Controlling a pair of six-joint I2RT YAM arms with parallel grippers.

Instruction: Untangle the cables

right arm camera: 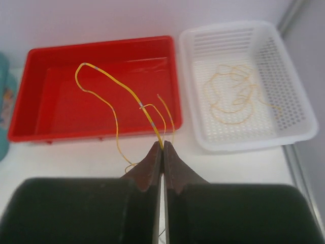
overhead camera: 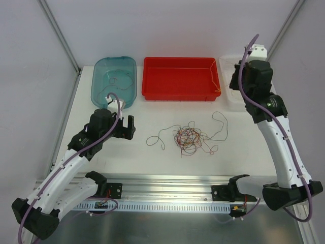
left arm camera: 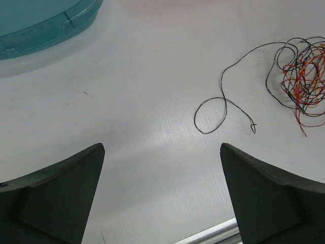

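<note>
Between the right jaws sits a pinched yellow cable [right arm camera: 127, 91].

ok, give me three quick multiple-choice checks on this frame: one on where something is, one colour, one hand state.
1. Where does the tangle lie?
A far left corner
B middle of the table
C hanging off the near edge

2. Colour of the cable in the right hand?
A yellow
B dark brown
C blue

3. Left hand?
A shut on a cable
B open, holding nothing
C shut, holding nothing

Key:
1 B, the top view shows it mid-table.
2 A, the right wrist view shows a yellow wire pinched.
3 B, jaws wide apart, nothing between them.
</note>
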